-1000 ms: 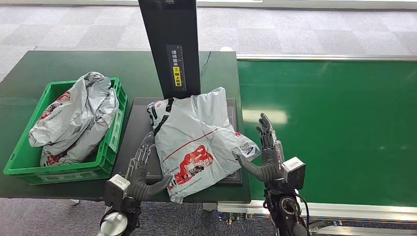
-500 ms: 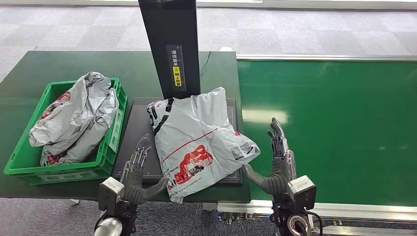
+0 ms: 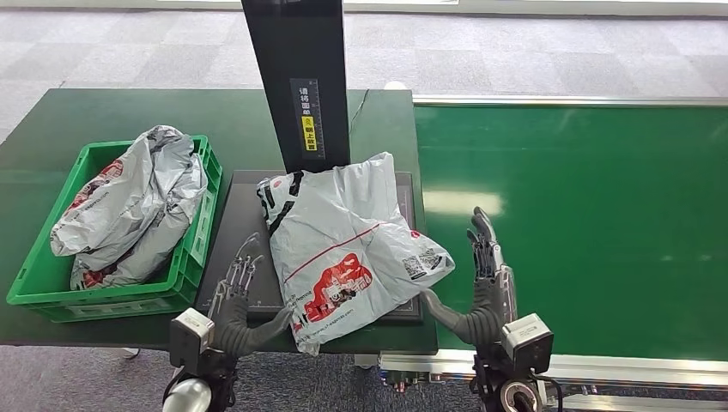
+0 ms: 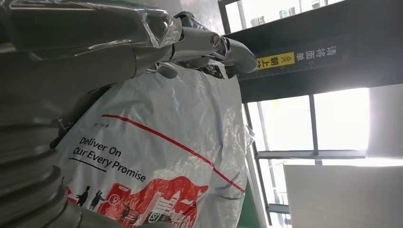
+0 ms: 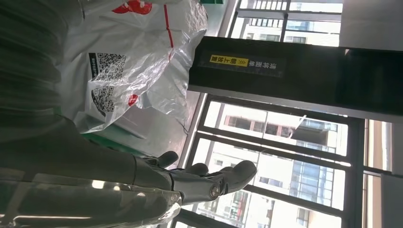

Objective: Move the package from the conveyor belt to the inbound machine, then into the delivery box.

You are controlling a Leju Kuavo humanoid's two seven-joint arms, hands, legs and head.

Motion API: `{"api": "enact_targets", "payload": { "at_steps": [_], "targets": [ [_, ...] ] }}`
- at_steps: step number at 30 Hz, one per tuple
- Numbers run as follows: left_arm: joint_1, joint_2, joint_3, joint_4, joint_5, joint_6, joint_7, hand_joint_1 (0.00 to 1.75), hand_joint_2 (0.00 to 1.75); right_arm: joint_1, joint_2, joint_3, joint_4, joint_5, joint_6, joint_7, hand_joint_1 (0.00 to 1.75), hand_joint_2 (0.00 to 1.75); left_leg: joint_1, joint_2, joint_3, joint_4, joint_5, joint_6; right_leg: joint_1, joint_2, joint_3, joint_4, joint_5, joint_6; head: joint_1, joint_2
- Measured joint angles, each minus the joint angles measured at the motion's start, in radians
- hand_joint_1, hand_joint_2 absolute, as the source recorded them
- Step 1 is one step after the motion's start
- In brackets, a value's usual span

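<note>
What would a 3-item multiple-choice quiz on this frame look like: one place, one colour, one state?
1. Where does the package lie?
A. on the conveyor belt
B. on the dark platform under the black column
C. in the crate

2. What colour is the crate?
A. green
B. blue
C. grey

3. What are the hands doing?
A. both grip the package
B. one lifts the crate
C. both open, one either side of the package

Key: 1 B, the package rests on the dark platform below the black column. 2 A, the crate has green walls. 3 C, the left hand and right hand flank it with fingers spread.
</note>
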Motion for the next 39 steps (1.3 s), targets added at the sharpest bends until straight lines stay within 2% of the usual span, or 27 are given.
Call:
{"api": "enact_targets", "payload": {
  "at_steps": [5, 8, 10, 13, 16, 18, 27, 31, 39],
  "targets": [
    [-0.003, 0.004, -0.002, 0.006, -0.046, 0.038, 0.011, 0.0, 1.75, 0.008, 0.0, 0.031, 0.0, 0.005, -0.03, -0.001, 0.0, 1.75, 0.0, 0.0, 0.0, 0.0, 0.0, 0.0, 0.0, 0.0, 0.0, 0.0, 0.0, 0.0, 0.0, 0.0],
    [-0.024, 0.012, -0.026, 0.018, -0.261, 0.162, 0.086, 0.0, 1.75, 0.013, 0.0, 0.048, 0.003, 0.004, -0.035, 0.006, 0.0, 1.75, 0.0, 0.0, 0.0, 0.0, 0.0, 0.0, 0.0, -0.001, -0.001, 0.0, 0.0, 0.0, 0.0, 0.0],
    [-0.081, 0.024, -0.062, 0.063, -0.45, 0.216, 0.191, 0.0, 1.75, 0.01, 0.004, 0.053, 0.012, 0.004, -0.019, 0.006, 0.0, 1.75, 0.0, -0.002, -0.001, 0.0, 0.001, 0.0, 0.0, -0.003, -0.001, 0.0, 0.0, 0.0, 0.0, 0.0],
    [-0.224, 0.036, -0.117, 0.213, -0.595, 0.205, 0.299, 0.0, 1.75, -0.008, 0.019, 0.054, 0.039, 0.008, 0.003, 0.002, 0.0, 1.75, 0.0, -0.003, -0.001, 0.0, 0.003, -0.001, 0.0, -0.004, 0.0, 0.0, 0.002, -0.001, 0.0, 0.0],
    [-0.345, 0.043, -0.149, 0.359, -0.621, 0.174, 0.317, 0.0, 1.75, -0.024, 0.028, 0.053, 0.065, 0.005, 0.012, 0.0, 0.0, 1.75, 0.0, -0.002, 0.0, 0.0, 0.004, -0.001, 0.0, -0.003, 0.0, 0.0, 0.004, -0.002, 0.0, 0.0],
    [-0.391, 0.051, -0.163, 0.419, -0.628, 0.173, 0.318, 0.0, 1.75, -0.028, 0.029, 0.052, 0.076, -0.003, 0.017, 0.0, 0.0, 1.75, 0.0, -0.002, 0.0, 0.0, 0.004, -0.001, 0.0, -0.002, 0.0, 0.0, 0.004, -0.002, 0.0, 0.0],
    [-0.485, 0.08, -0.198, 0.511, -0.701, 0.243, 0.386, 0.0, 1.75, -0.029, 0.028, 0.047, 0.098, -0.019, 0.022, -0.001, 0.0, 1.75, 0.0, -0.002, -0.001, 0.0, 0.004, -0.002, 0.0, -0.002, -0.001, 0.0, 0.003, -0.002, 0.0, 0.0],
    [-0.499, 0.089, -0.204, 0.528, -0.703, 0.245, 0.388, 1.74, 1.75, -0.029, 0.028, 0.045, 0.101, -0.02, 0.022, -0.001, 0.0, 1.75, 0.0, -0.002, -0.001, 0.0, 0.004, -0.002, 0.0, -0.002, -0.001, 0.0, 0.003, -0.002, 0.0, 0.0],
    [-0.497, 0.097, -0.208, 0.533, -0.679, 0.281, 0.353, 1.75, 1.75, -0.026, 0.028, 0.035, 0.101, -0.021, 0.022, -0.001, 0.0, 1.75, 0.0, -0.002, -0.001, 0.0, 0.004, -0.002, 0.0, -0.002, -0.001, 0.0, 0.003, -0.002, 0.0, 0.0]
  ]
}}
